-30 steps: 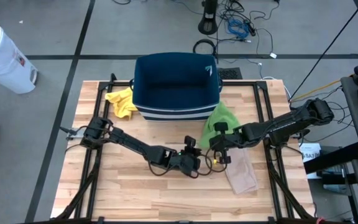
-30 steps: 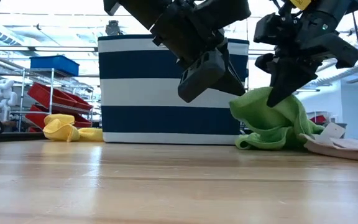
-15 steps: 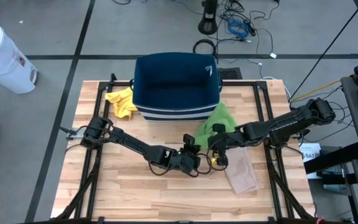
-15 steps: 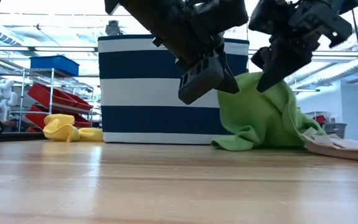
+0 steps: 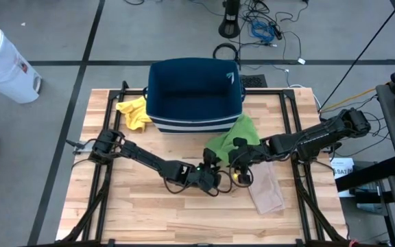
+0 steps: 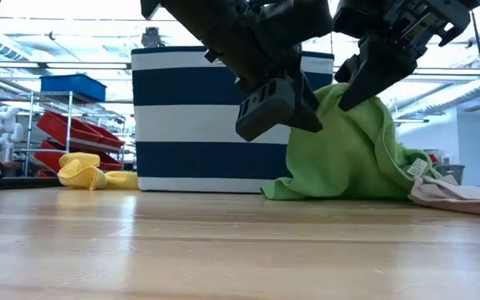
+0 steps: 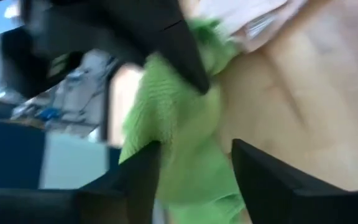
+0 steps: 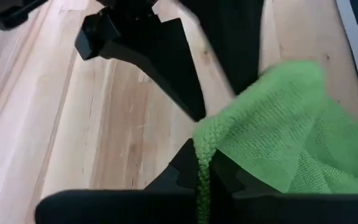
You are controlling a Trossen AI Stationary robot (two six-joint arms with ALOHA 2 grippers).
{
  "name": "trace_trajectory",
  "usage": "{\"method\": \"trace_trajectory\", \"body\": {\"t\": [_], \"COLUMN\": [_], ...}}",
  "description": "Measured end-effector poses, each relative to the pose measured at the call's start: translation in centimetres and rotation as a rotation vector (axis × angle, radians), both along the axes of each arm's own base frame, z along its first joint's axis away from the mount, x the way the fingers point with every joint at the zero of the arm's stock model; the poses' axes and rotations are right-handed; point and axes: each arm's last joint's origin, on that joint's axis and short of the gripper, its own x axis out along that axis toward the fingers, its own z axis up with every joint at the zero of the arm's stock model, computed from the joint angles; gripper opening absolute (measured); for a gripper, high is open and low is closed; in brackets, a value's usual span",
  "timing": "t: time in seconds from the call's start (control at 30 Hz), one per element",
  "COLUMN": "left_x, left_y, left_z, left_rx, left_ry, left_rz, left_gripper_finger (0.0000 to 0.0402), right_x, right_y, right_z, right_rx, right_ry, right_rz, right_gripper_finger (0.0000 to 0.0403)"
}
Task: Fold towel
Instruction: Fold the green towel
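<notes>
A green towel (image 5: 233, 136) lies in front of a navy and white striped basket (image 5: 194, 92). Its lower edge (image 6: 307, 190) rests on the table and one part is drawn up. My right gripper (image 8: 199, 180) is shut on that raised part, right of the table's middle (image 5: 238, 163). My left gripper (image 7: 194, 171) is open just to the towel's left (image 5: 214, 165), its two fingers standing either side of the hanging green cloth. Whether they touch it, I cannot tell. My right gripper pinches a folded edge of the green towel (image 8: 199, 149) between its two fingers, slanting down from the table's right side. How many layers are in the pinch does not show. The held part is lifted (image 6: 336, 93). The cloth drapes from it to the table.
A yellow cloth (image 5: 132, 113) lies left of the basket. A beige cloth (image 5: 266, 189) lies flat on the table to the right of the towel, near the front. The wood in front of the grippers (image 5: 184, 213) is bare. A white bin (image 5: 2, 62) stands on the floor.
My right gripper has tipped and drawn the towel's held part upward. The towel, a low bunched heap a second ago, now hangs taller, and its lower edge has spread along the table toward the left gripper. The part beside the beige cloth has stayed put.
</notes>
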Motion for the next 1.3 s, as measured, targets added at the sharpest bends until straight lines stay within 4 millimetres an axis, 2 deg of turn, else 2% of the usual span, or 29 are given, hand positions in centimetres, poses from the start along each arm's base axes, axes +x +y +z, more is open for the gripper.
{"method": "trace_trajectory", "body": {"t": [0.13, 0.3, 0.5, 0.8, 1.13, 1.3], "left_x": [-0.3, -0.4, -0.5, -1.1, -1.7, -1.6], "left_y": [-0.4, -0.5, -0.6, -2.7, -3.8, -3.4], "left_z": [0.3, 0.4, 0.4, 0.5, 0.6, 0.7], "left_rx": [0.116, 0.154, 0.133, 0.161, 0.228, 0.256], "left_ry": [-0.044, -0.044, -0.06, -0.053, -0.067, -0.071], "left_rz": [0.132, 0.149, 0.159, 0.106, 0.149, 0.189], "left_gripper_finger": [0.0231, 0.0233, 0.0196, 0.0132, 0.0123, 0.0123], "right_x": [0.0, 0.3, 0.4, 0.5, 0.6, 0.6], "right_y": [0.2, 0.6, 0.6, 0.3, -0.3, -0.3], "right_z": [0.0, 0.4, 0.6, 0.6, 0.6, 0.6], "right_rx": [0.078, 0.163, 0.192, 0.208, 0.209, 0.213], "right_ry": [0.013, -0.028, -0.042, -0.037, -0.038, -0.038], "right_rz": [0.022, 0.068, 0.069, 0.036, 0.012, 0.008], "right_gripper_finger": [0.0, 0.0, 0.0, 0.0, 0.0, 0.0]}}
